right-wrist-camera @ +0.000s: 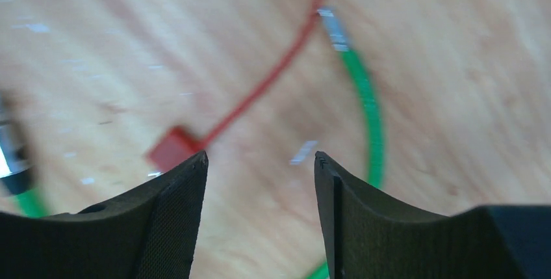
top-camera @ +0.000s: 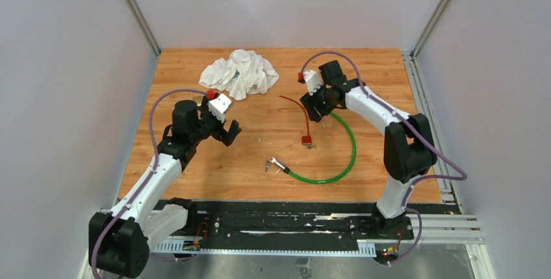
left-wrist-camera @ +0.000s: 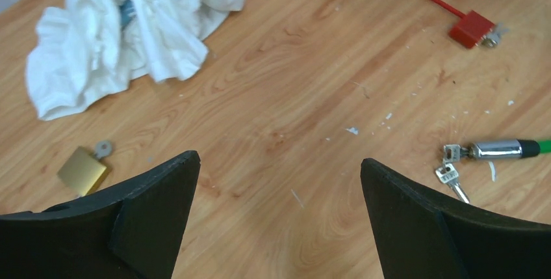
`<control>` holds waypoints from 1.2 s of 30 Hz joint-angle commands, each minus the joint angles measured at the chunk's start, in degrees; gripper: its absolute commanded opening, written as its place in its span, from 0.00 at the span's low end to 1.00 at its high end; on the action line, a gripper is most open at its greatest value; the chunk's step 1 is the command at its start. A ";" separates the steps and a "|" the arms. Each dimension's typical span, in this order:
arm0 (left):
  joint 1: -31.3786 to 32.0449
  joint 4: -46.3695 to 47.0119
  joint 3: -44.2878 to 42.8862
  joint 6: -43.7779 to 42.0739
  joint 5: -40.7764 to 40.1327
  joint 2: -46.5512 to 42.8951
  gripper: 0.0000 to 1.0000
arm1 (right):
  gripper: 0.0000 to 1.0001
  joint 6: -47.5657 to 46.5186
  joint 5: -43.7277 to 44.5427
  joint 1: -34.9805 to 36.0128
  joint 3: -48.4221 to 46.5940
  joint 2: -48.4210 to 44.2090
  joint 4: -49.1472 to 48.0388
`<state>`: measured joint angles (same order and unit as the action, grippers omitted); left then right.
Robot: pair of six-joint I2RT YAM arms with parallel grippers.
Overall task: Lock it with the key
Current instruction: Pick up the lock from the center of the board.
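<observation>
Presently, the left pincer (left-wrist-camera: pixel 279 160) is being held wide apart above the wooden surface (left-wrist-camera: pixel 305 103), and nothing is being gripped between its fingers. Just beyond it, toward the right arm, a bunch of keys (left-wrist-camera: pixel 451 176) is lying against the chrome head of the green cable lock (left-wrist-camera: pixel 497 149). At the left of that wrist view, a brass padlock (left-wrist-camera: pixel 82 170) is lying with a key (left-wrist-camera: pixel 102 148) touching it. Farther out, a white cloth (left-wrist-camera: pixel 130 25) is lying crumpled.

The right pincer (right-wrist-camera: pixel 260 157) is being held moderately open and empty over the red cable lock (right-wrist-camera: pixel 172 149). The lock's body is lying mid-surface, apart from the green lock's head, with small keys (left-wrist-camera: pixel 495 34) at it. The right wrist view is being rendered blurred. In it, the green cable's metal tip is lying close to the red cable.
</observation>
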<state>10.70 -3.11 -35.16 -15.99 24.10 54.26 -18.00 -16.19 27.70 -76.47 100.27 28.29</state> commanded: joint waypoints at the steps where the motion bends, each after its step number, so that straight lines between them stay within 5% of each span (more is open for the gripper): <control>1: 4.09 -4.68 -1.42 -6.99 2.43 2.85 0.98 | 0.60 -10.47 1.70 -7.15 -4.87 7.45 -0.12; 13: 8.60 -3.34 -0.60 -9.11 2.42 7.26 0.98 | 0.53 -19.73 -2.81 -12.46 -19.81 24.49 8.63; 19: 14.24 -7.21 -0.20 -9.69 -1.01 8.00 0.98 | 0.22 -18.01 -0.05 -12.57 -19.31 24.80 7.89; 24: 19.34 -10.29 -2.81 -3.40 -5.29 12.20 0.98 | 0.01 -8.16 6.45 -13.76 -15.67 20.33 4.85; 36: 23.75 -22.94 -17.59 12.45 -8.77 30.88 0.99 | 0.01 18.63 9.76 -19.57 -2.02 7.14 1.37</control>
<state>33.91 -20.95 -49.89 -10.24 16.78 81.78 -10.41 -7.92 9.80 -81.54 111.44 31.92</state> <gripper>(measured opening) 0.983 0.076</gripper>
